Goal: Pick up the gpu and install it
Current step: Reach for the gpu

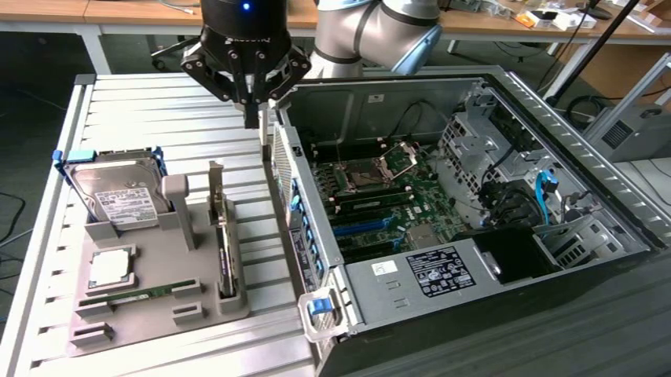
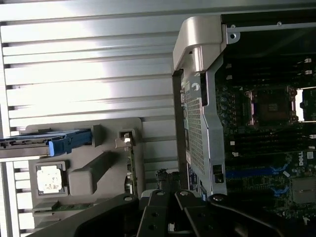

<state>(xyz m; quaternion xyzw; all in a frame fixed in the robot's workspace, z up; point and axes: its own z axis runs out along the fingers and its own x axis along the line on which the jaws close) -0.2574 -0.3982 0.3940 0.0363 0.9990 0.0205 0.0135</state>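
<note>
One arm [image 1: 378, 31] is reaching in from 12 o'clock in the exterior view, wrist pointing straight down. The gripper [image 1: 256, 118] is hanging above the slatted table [image 1: 137, 110], just beside the near rear corner of the open computer case [image 1: 325, 106]. The fingers [image 2: 153, 212] are pressing narrow, tip against tip, gripping nothing.

Containers:
- The grey tray [image 1: 141, 322] is lying at about 7 o'clock from the gripper, well apart from it.
  - A hard drive [image 1: 124, 200] in a blue-edged carrier is standing in the tray's 11 o'clock corner, leaning slightly.
  - A processor chip [image 1: 110, 269] is lying flat at the tray's 9 o'clock side.
  - A green memory stick [image 1: 141, 294] is lying along the 6 o'clock edge.
  - The gpu [image 1: 223, 251] is occupying the slot along the 3 o'clock side.
- The case is lying on its side at 4 o'clock from the gripper, lid off, with the motherboard [image 1: 409, 196] facing up inside.

The gpu is standing on its long edge in its tray slot — thin, dark and upright. Its long axis is running roughly 12 to 6 o'clock in the exterior view, parallel to the case's near wall. The silvery bracket [image 1: 217, 184] is sticking up at the 12 o'clock end, the end nearest the gripper. The gripper is not touching the card.
</note>
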